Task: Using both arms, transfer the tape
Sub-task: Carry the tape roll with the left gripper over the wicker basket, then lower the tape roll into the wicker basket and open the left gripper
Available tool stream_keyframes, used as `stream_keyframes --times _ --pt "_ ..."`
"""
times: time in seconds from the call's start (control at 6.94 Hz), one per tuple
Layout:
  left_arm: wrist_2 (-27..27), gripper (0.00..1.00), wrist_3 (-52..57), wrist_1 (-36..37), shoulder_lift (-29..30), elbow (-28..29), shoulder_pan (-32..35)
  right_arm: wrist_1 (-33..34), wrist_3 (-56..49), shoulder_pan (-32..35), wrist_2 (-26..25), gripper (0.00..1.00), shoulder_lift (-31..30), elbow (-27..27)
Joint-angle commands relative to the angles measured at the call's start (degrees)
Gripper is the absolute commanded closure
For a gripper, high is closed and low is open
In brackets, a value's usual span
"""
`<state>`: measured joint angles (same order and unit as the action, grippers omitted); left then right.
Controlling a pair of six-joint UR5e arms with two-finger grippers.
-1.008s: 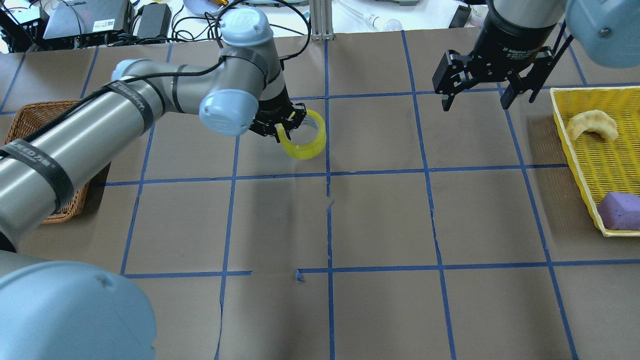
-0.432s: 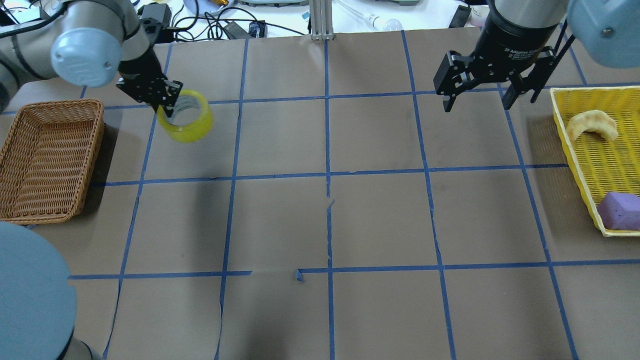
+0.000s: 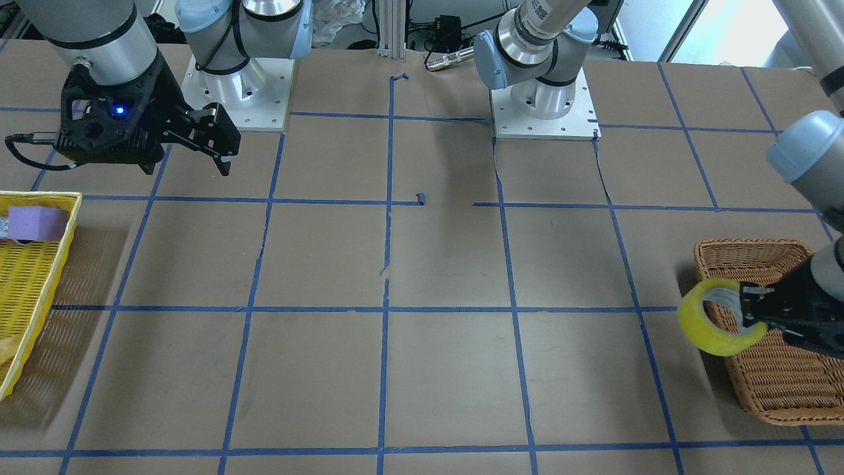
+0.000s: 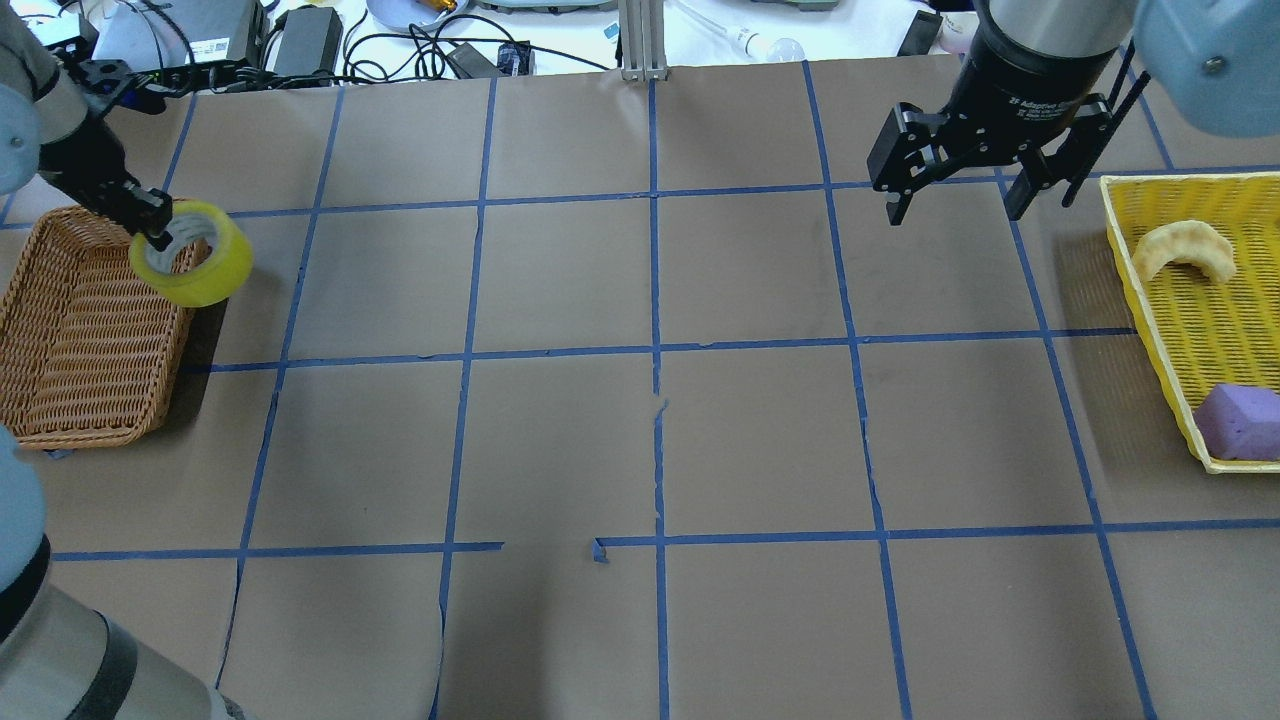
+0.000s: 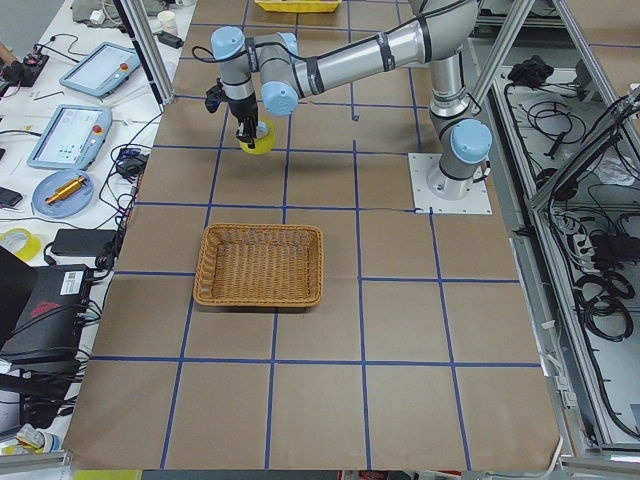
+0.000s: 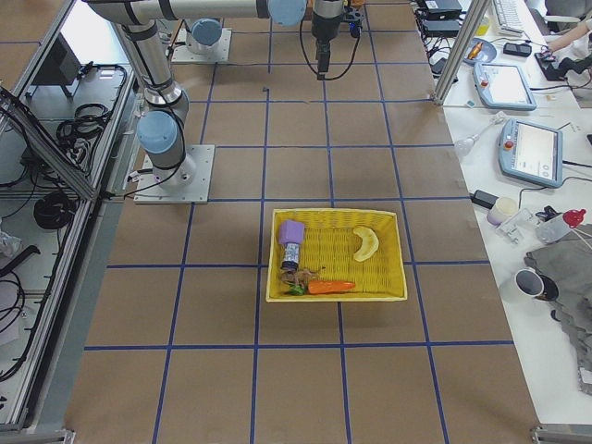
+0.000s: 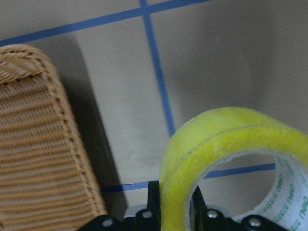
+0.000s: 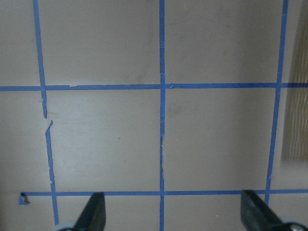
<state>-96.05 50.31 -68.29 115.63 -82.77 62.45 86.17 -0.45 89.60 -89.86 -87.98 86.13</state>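
Note:
The yellow tape roll (image 4: 205, 272) with a white core is held in the air by my left gripper (image 4: 160, 235), which is shut on its wall. It hangs over the inner edge of the wicker basket (image 4: 70, 340). In the front-facing view the tape (image 3: 692, 323) and left gripper (image 3: 748, 310) overlap the basket's rim (image 3: 752, 247). The left wrist view shows the roll (image 7: 216, 144) pinched between the fingers, with the basket (image 7: 33, 144) to its left. My right gripper (image 4: 955, 205) is open and empty, high at the far right (image 8: 175, 214).
A yellow mesh tray (image 4: 1150, 182) at the right edge holds a purple block (image 4: 1240, 420) and a pale curved piece (image 4: 1185, 250). Blue tape lines grid the brown table. Cables and devices lie beyond the far edge.
My left arm has swung left with the tape, from near the table's middle to the wicker basket's edge. The right gripper has stayed in place and open.

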Motion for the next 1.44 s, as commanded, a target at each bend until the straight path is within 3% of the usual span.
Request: stream_keyframes --times 0.0,0.29,0.43,0.58,0.86,1.01,1.3 --pt "2.1 1.00 11.6 7.4 4.7 1.4 -7.8 0.0 -0.2 -0.1 -0.1 0.00 -0.2 0.0" --pt "5.1 1.00 13.6 8.0 9.6 1.9 -12.4 0.0 -0.2 0.0 -0.1 0.00 -0.2 0.2" --pt "5.0 0.24 13.8 8.3 9.8 1.0 -12.4 0.0 -0.2 0.0 -0.1 0.00 -0.2 0.2" --pt "5.0 0.00 14.1 7.6 8.8 1.2 -12.6 0.0 -0.2 -0.1 -0.4 0.00 -0.2 0.2" --pt "4.5 0.00 13.9 3.5 4.6 1.6 -11.7 0.0 0.0 0.0 -0.3 0.00 -0.2 0.3" --pt "4.4 0.08 12.9 -4.1 0.8 1.6 -9.8 0.0 -0.1 0.0 -0.3 0.00 -0.2 0.3" --pt "4.4 0.09 0.7 -18.6 -8.8 2.4 -2.6 0.0 -0.1 -0.2 -0.3 0.00 -0.1 0.3"
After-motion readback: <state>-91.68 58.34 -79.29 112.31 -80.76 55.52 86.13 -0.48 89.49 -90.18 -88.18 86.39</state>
